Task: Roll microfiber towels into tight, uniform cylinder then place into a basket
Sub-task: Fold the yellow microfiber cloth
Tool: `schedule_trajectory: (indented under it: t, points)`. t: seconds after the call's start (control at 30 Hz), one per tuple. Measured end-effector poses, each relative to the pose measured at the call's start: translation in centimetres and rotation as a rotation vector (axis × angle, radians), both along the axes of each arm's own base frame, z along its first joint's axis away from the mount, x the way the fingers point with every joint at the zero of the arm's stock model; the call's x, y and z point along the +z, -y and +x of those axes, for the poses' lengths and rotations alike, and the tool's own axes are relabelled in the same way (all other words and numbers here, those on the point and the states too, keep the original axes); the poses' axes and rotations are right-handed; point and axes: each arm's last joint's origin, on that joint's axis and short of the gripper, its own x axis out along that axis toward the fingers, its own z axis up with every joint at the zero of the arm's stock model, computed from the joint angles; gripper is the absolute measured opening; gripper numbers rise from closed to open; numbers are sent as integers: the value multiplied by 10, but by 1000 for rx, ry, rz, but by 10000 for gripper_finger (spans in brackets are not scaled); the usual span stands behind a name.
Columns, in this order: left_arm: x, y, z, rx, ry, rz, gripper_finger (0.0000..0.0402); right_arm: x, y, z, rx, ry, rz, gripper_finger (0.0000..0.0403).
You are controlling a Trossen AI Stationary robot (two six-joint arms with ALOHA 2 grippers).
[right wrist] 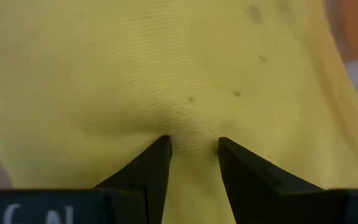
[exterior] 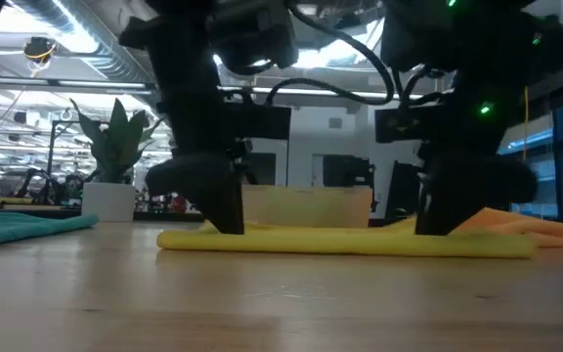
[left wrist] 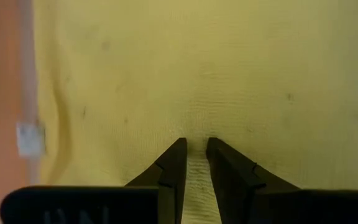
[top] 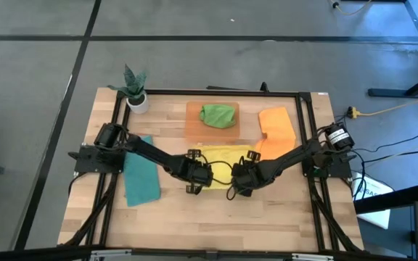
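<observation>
Nearest the table's front edge, at six o'clock of the layout, both grippers press down on the near edge of the soft yellow microfiber towel (top: 220,161), which lies flat at the centre of the pale wooden table (top: 216,217). The left gripper (left wrist: 195,149) has its jaws narrowed on a small pinch of the yellow cloth; the right gripper (right wrist: 193,148) has its fingers slightly wider apart, over smooth fabric. Seen from the low view, the two dark fingers stand upright on the towel, left toward nine o'clock and right toward three.

The risks, as I judge them: the left pinch is shallow, so the cloth may slip out once rolling begins. If one arm advances faster than the other, the roll would skew into a cone instead of an even cylinder. A loose first turn would leave the whole roll slack.

Farther out, a flat teal towel (top: 141,180) lies at nine o'clock and a folded orange towel (top: 277,129) at two o'clock, touching the yellow one's corner; a roll drifting right could drag it.

At twelve o'clock sits the shallow translucent orange basket (top: 194,125), already holding a rolled green towel (top: 218,114). A small white pot with a green plant (top: 136,93) stands at eleven.
</observation>
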Motion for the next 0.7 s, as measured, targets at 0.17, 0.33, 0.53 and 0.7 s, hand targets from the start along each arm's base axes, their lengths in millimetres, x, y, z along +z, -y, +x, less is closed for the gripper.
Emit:
schedule_trajectory:
  t: [0.17, 0.33, 0.53, 0.7]
  points:
    - [-1, 22, -5, -9, 12, -33, 63, -4, 16, 1, -32, 18, -83, 142]
    - [-1, 41, -9, 3, 54, -74, 63, -4, 25, 9, 17, 36, -98, 142]
    - [1, 60, -2, -51, 169, -151, 63, -3, 37, 21, 70, 90, -96, 142]
    - [2, 70, -2, -85, 202, -187, 63, -2, 47, 26, 100, 100, -110, 143]
